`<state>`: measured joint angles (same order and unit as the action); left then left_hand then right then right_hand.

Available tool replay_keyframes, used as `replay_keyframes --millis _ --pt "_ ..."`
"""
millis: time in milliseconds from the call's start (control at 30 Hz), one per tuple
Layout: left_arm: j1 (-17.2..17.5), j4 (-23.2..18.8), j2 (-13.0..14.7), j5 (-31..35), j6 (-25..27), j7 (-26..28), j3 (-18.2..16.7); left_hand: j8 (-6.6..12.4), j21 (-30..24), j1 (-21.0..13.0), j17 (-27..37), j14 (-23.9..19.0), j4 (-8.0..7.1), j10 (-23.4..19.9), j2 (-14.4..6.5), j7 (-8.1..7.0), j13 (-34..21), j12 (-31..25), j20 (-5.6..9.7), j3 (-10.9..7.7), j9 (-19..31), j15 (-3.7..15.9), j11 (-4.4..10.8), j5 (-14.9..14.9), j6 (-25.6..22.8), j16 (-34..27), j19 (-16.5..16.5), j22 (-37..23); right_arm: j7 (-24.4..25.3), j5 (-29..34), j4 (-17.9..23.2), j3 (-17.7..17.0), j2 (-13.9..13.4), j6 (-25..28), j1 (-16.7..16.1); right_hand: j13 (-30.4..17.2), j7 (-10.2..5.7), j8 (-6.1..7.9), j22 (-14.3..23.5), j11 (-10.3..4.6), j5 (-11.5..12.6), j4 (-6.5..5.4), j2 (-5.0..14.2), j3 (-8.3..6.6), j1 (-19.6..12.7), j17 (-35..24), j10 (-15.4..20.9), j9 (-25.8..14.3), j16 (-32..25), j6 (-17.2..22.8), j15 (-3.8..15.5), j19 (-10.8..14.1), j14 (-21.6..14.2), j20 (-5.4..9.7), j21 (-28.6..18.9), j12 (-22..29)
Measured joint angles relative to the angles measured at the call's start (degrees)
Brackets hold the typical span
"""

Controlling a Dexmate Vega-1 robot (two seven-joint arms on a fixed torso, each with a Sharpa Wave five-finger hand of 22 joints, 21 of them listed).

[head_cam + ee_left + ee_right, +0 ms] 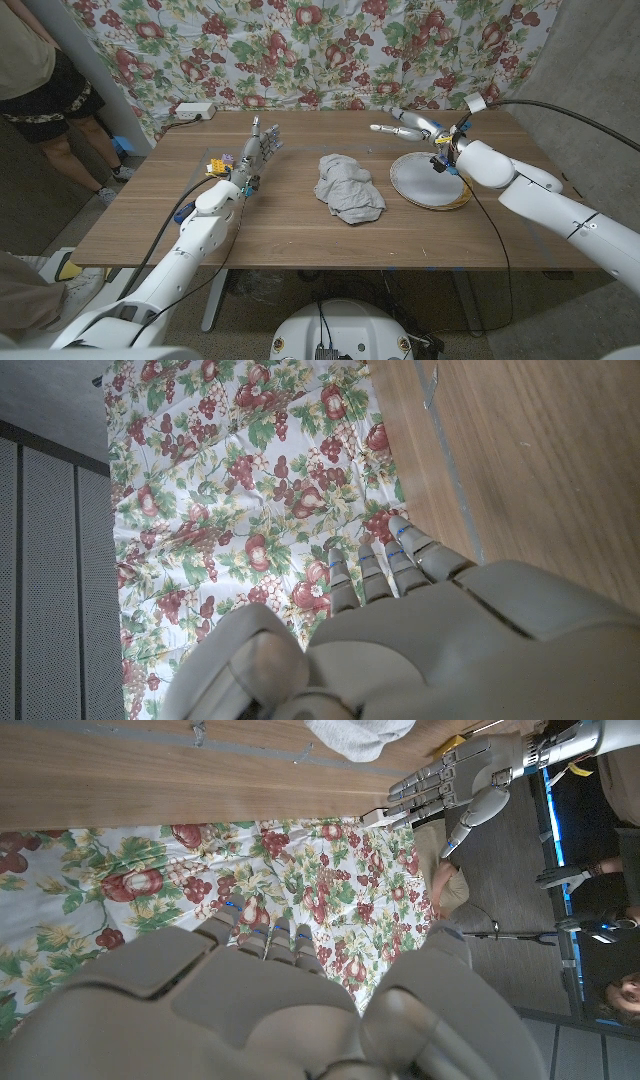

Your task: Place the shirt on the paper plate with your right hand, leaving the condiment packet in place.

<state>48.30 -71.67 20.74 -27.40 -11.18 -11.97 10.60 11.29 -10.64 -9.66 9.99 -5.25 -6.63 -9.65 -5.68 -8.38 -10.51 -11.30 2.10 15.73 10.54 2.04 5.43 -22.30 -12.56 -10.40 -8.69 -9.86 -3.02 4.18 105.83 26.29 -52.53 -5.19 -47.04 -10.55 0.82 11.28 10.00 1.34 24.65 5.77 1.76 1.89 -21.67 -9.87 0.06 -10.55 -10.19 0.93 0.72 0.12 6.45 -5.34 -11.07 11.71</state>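
- A floral fruit-print cloth [300,40] hung behind the wooden table [290,235].
- A grey wall [570,50] stood at one side.
- A person [40,80] stood near the far corner.

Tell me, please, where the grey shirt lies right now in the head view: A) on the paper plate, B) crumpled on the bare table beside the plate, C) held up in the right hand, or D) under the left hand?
B: the shirt sits crumpled on the table, beside the paper plate, while the right hand hovers beyond the plate holding nothing.
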Motion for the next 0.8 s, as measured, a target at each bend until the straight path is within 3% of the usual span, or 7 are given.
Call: replay_keyframes --millis 800 --pt "-0.53 0.23 -0.31 0.14 0.0 -0.89 0.46 0.0 0.0 -0.04 0.0 0.0 0.0 0.0 -0.04 -0.22 0.0 0.0 0.0 0.0 0.0 0.0 0.0 0.0 -0.22 0.0 0.0 -0.01 -1.5 6.85 4.03 0.8 -1.44 1.13 0.64 0.0 -0.31 0.0 0.0 0.51 0.6 -0.01 0.3 0.0 -0.3 0.0 -0.1 0.01 0.0 0.31 -0.01 -0.4 -0.42 1.49 0.0 0.0"
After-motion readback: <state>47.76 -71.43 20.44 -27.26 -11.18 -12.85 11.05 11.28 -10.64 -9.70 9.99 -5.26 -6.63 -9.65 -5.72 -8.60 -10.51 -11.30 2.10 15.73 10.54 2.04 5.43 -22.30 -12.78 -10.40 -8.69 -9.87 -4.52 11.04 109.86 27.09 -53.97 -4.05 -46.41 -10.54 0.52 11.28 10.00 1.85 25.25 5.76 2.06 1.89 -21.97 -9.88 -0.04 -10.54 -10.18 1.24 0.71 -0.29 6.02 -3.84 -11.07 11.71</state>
